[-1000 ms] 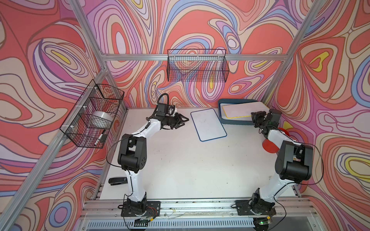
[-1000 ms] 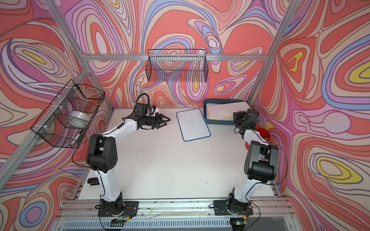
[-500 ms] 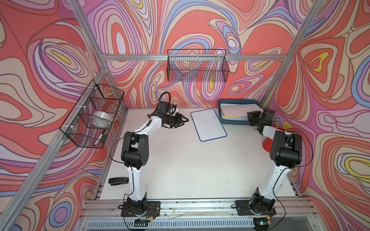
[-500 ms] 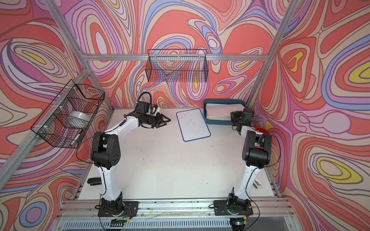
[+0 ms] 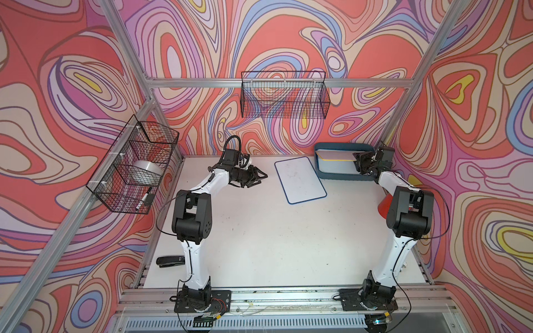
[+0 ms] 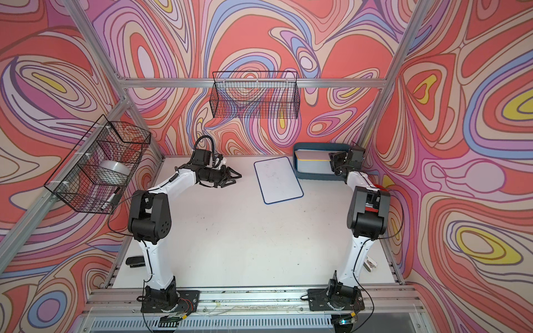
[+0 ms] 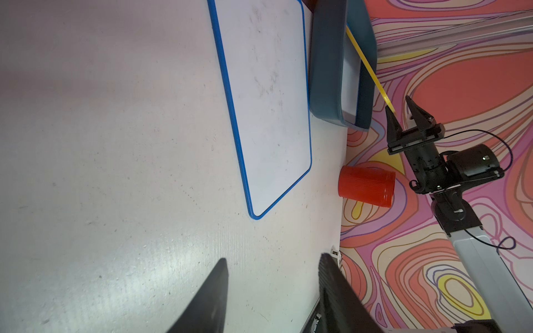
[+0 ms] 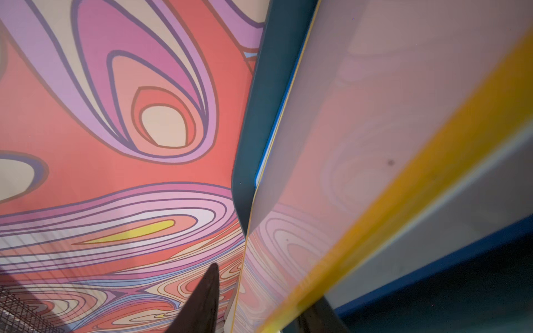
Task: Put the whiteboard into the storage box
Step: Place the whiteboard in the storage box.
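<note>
Yellow-framed whiteboard (image 5: 331, 166): you see a white face in a thin yellow frame. It sits in the storage box (image 5: 340, 176), tilted: the end by the right gripper is raised and the opposite end is down inside.
Blue-framed whiteboard (image 5: 300, 180): white face with faint smudges, blue frame, rounded corners. It lies flat on the table (image 5: 259, 245), just beside the storage box and outside it.
Whiteboard count: two you can be sure of. In the right wrist view a blue edge (image 8: 269, 138) shows under the yellow-framed whiteboard, perhaps a third board.
Storage box: one, dark teal and shallow, at the table's back right corner.
Right gripper (image 7: 398, 103): jaws apart, with the yellow frame running between them. You cannot tell whether a finger touches it.
Left gripper (image 5: 261, 178): jaws partway apart, nothing in them. It is above the table and points toward the blue-framed whiteboard without touching it.
Wire baskets: two, both black. You find one on the back wall (image 5: 284, 95) and one on the left wall (image 5: 132, 164), which holds a silvery roll (image 5: 144, 170).
Red bucket (image 7: 364, 186): one, at the table's right edge.
Black stapler (image 5: 170, 261): one, near the left arm's base.
</note>
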